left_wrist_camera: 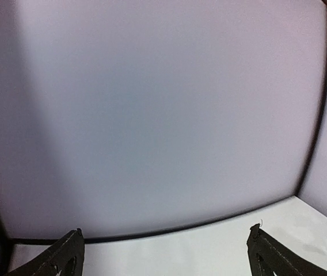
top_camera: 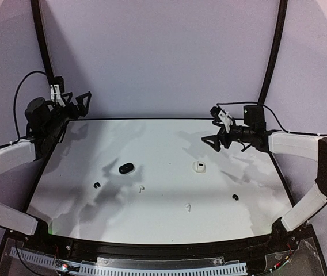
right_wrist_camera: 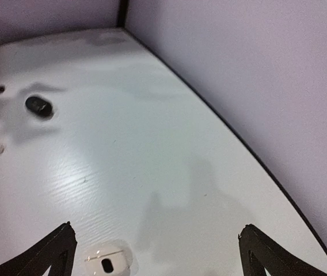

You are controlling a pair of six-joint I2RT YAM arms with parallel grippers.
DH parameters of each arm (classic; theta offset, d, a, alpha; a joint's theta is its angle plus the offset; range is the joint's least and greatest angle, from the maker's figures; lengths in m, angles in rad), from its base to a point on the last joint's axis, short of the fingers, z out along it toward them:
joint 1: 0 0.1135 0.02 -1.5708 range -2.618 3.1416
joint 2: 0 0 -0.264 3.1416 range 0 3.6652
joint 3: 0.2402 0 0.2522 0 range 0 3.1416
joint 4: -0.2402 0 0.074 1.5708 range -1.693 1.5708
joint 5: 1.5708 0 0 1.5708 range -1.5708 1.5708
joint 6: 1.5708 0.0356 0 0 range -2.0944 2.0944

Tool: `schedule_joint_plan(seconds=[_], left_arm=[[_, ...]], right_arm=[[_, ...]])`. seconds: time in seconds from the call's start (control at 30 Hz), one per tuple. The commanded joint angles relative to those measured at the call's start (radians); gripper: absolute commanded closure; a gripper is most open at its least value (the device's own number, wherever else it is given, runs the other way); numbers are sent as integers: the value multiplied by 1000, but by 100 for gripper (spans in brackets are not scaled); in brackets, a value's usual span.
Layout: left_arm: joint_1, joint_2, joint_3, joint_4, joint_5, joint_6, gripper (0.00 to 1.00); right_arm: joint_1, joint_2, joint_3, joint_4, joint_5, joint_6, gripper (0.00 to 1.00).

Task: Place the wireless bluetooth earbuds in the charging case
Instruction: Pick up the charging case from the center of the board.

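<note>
The top external view looks down from high at the near side, over the whole table [top_camera: 152,218]. The left wrist view, far left, faces the far wall [left_wrist_camera: 152,115] (only a table strip shows). The right wrist view looks leftward, low over the table, sharing the white case [right_wrist_camera: 109,260] and black case [right_wrist_camera: 38,107] with the top view.

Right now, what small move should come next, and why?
Probably lower the right gripper toward the white case on its side of the table. Both grippers are open and empty, that case lies loose and nearest it, and the left gripper hangs far back.
</note>
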Motion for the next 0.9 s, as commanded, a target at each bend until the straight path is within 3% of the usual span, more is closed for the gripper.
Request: schedule_joint_plan(seconds=[0.0, 0.2, 0.3, 0.5, 0.67, 0.87], left_arm=[[-42, 20, 38, -221, 201, -42, 1], [-67, -7, -7, -182, 323, -33, 0], [-74, 0, 10, -204, 333, -43, 1], [-88, -23, -3, -217, 347, -14, 1], [-89, -29, -20, -208, 278, -32, 0], [-89, -27, -14, -212, 258, -12, 0]], right_arm=[[21, 36, 40, -276, -69, -359, 1], [48, 231, 203, -517, -55, -498, 1], [74, 276, 216, -468, 0, -522, 2], [94, 360, 252, -527, 24, -517, 8], [101, 391, 214, -461, 89, -465, 8], [101, 418, 197, -468, 97, -455, 18]])
